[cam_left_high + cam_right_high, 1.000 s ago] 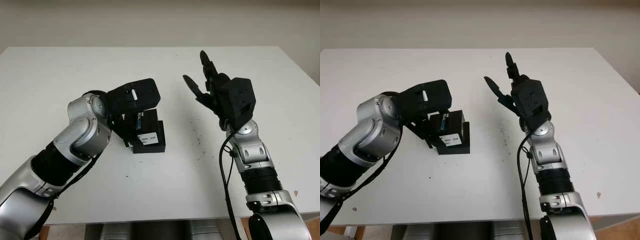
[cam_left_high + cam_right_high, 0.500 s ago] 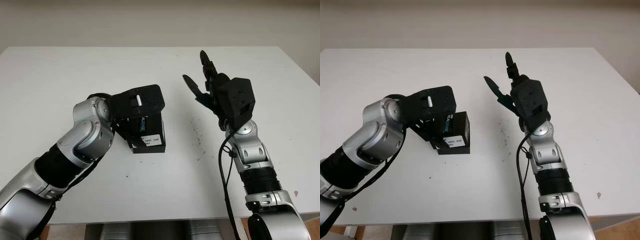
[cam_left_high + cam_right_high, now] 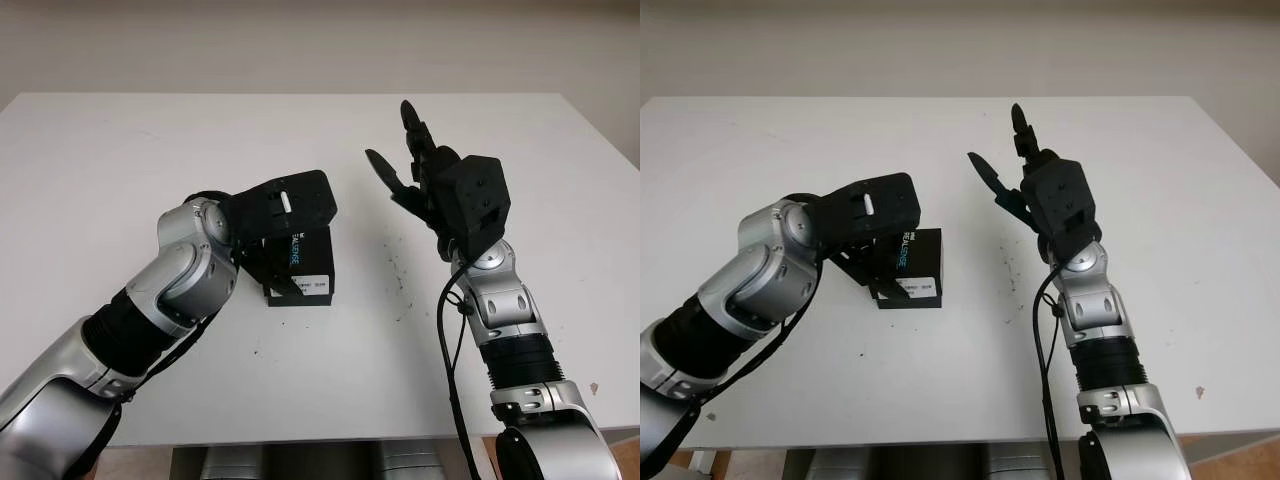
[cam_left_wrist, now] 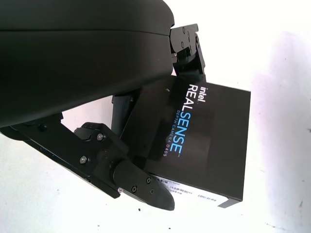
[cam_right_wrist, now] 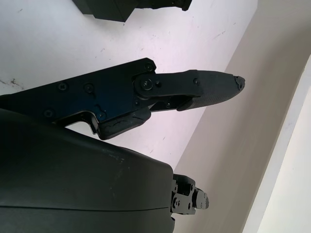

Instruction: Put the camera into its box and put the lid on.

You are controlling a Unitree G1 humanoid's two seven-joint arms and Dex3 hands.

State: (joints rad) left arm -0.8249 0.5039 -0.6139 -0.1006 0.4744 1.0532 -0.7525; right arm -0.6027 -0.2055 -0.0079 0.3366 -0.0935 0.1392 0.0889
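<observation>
A black box (image 3: 308, 268) printed "Intel RealSense" lies on the white table (image 3: 110, 150) with its lid (image 4: 204, 131) flat on top. My left hand (image 3: 280, 262) is over it from the left, curled around the lid. One finger (image 4: 141, 187) presses the near labelled edge and another finger (image 4: 187, 43) sits at the far edge. What is inside the box is hidden. My right hand (image 3: 395, 150) is open, held up in the air to the right of the box, well apart from it.
Small dark specks (image 3: 397, 277) mark the table between the box and my right arm. The table's back edge (image 3: 300, 95) meets a pale wall. A corner of the box (image 5: 109, 7) shows beyond my right hand's finger (image 5: 194, 90).
The lid was held slightly askew above the box base a second ago. My left hand has turned and lowered it flat onto the box. The right hand has not moved.
</observation>
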